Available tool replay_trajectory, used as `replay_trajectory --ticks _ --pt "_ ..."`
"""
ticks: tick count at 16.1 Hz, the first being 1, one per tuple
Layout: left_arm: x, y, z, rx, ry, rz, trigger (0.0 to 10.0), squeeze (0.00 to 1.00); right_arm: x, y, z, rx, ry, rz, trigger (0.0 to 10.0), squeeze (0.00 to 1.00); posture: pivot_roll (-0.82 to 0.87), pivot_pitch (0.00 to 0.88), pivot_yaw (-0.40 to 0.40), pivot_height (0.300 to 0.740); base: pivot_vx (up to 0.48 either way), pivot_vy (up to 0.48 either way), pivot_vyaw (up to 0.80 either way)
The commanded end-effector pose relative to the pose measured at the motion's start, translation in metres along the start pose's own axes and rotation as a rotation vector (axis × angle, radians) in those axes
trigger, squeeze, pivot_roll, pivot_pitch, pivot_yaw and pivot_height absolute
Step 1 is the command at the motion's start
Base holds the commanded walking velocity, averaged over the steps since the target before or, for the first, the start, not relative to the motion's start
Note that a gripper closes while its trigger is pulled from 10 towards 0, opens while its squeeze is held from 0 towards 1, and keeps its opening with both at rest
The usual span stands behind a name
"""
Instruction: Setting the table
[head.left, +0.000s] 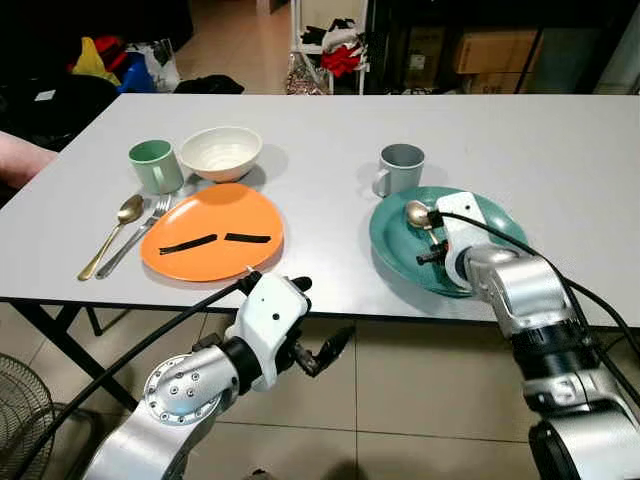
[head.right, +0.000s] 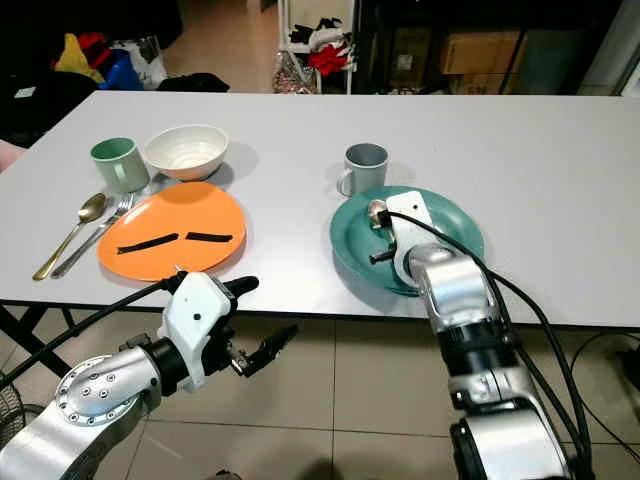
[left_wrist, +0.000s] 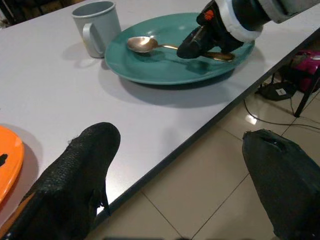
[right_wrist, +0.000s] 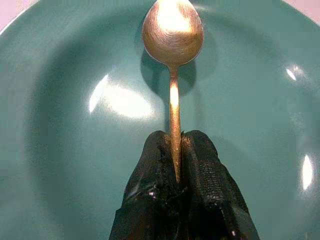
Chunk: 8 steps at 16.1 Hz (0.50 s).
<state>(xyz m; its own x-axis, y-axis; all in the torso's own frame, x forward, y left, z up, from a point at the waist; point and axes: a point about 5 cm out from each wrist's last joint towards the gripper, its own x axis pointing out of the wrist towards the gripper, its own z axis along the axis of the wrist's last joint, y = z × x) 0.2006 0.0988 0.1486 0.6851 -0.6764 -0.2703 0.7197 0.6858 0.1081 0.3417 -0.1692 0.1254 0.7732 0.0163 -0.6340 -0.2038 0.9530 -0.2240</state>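
Your right gripper (right_wrist: 176, 165) is clamped on the handle of a gold spoon (right_wrist: 173, 30) over the teal plate (head.left: 395, 250).

Its black fingers (right_wrist: 207, 170) are pressed together on the handle's middle, and the spoon's bowl points away from them, near the plate's far rim beside the grey mug (head.left: 400, 168). Your left gripper (head.left: 318, 325) hangs just past the near edge of the white table (head.left: 560, 160) with its fingers (left_wrist: 85, 170) spread wide and nothing between them, over the tiled floor (head.left: 400, 400). Further left on the table you have an orange plate (head.left: 212, 232) carrying two black strips (head.left: 190, 243), another gold spoon (head.left: 112, 234) and a fork (head.left: 140, 232) side by side just beside it, and a green mug (head.left: 156, 164) next to a white bowl (head.left: 220, 152) behind.
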Motion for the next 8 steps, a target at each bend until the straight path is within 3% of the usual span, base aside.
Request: replay_trajectory --ticks 1,8 --pt "-0.0006 -0.0001 0.0050 0.015 -0.008 -0.012 10.0 0.00 0.0004 0.0010 0.0103 -0.023 -0.031 0.008 10.0 0.00 -0.05 0.000 0.072 0.740 0.000 0.000 0.00" --pt "-0.0003 -0.0008 0.0056 0.019 -0.006 -0.022 10.0 0.00 0.0049 0.0096 0.0142 0.010 0.056 0.074 10.0 0.00 -0.04 0.000 0.060 0.740 0.000 0.000 0.00"
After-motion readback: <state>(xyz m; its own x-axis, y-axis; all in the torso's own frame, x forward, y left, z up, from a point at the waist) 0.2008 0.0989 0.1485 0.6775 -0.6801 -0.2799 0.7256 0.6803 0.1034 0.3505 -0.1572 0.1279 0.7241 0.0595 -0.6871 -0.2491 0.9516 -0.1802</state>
